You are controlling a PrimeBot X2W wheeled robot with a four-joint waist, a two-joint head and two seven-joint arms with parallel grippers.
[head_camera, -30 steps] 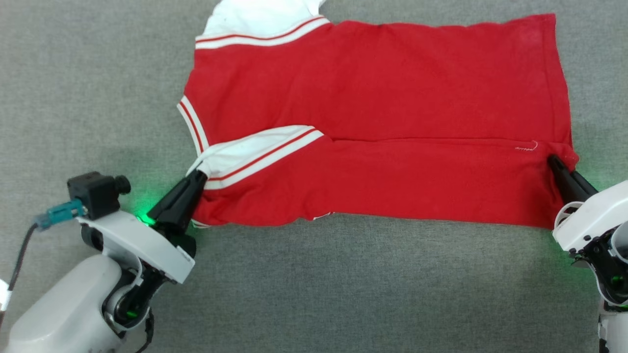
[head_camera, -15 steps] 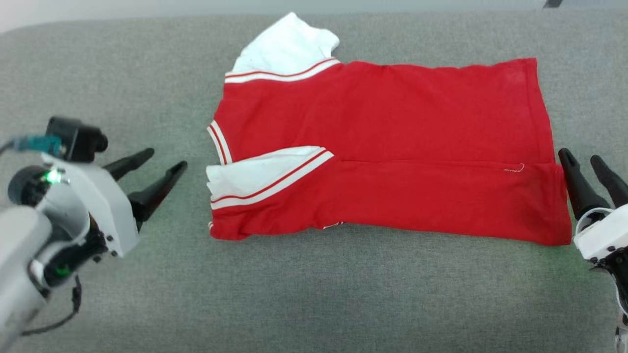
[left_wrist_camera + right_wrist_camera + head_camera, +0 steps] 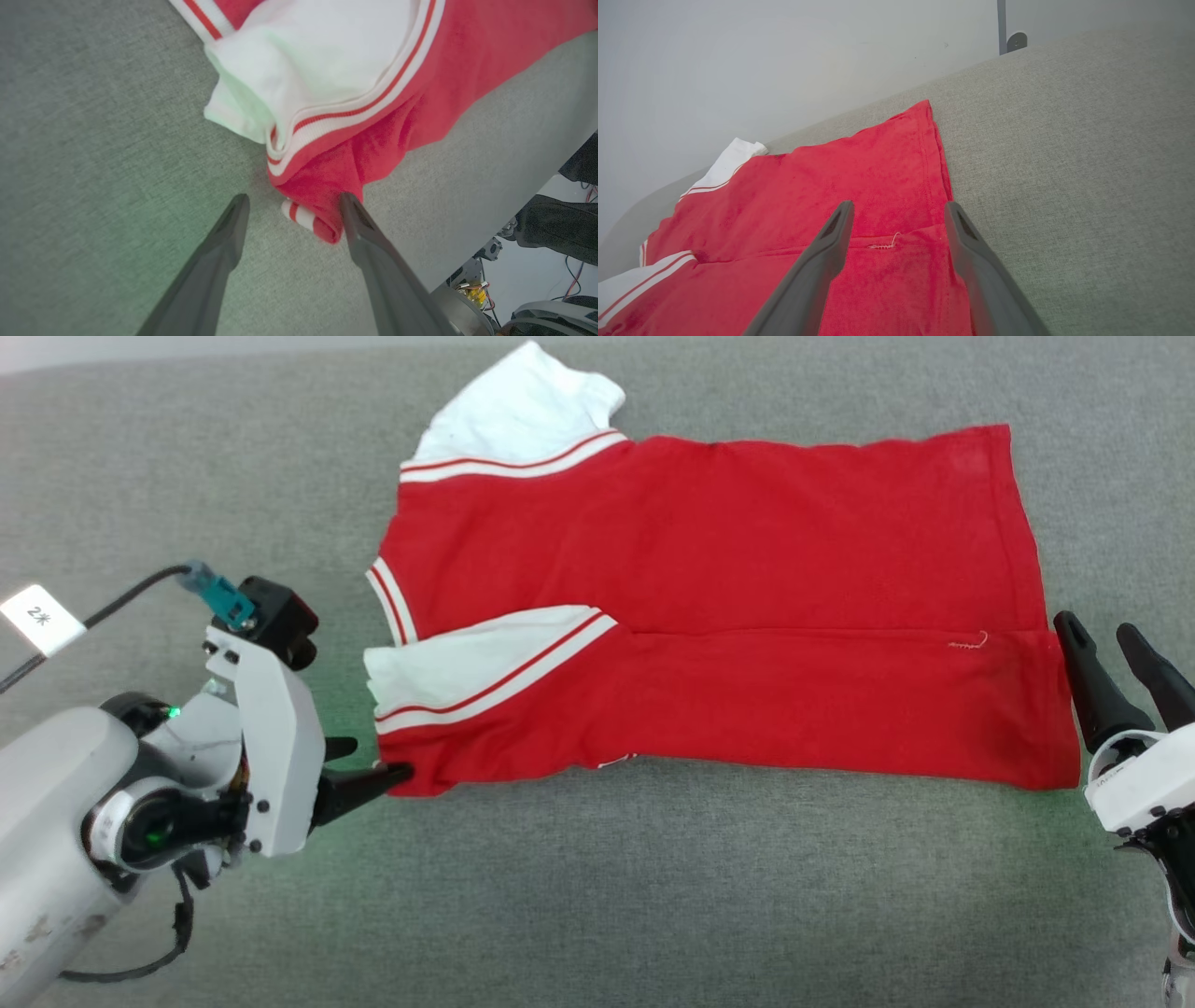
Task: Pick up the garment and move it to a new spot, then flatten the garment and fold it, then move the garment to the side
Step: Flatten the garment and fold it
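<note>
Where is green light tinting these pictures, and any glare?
Head view: green glow on the grey fabric surface beside the left gripper. Left wrist view: green cast over the white inside of the red striped-trim jersey. Right wrist view: even light, no glare.

The head camera is looking steeply down on the whole garment (image 3: 709, 616). The left wrist camera is sitting close over its striped corner; the right one is looking low across its hem end.

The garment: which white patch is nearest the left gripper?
The near white patch, beside the left gripper; the far white patch lies at the garment's far edge.
</note>
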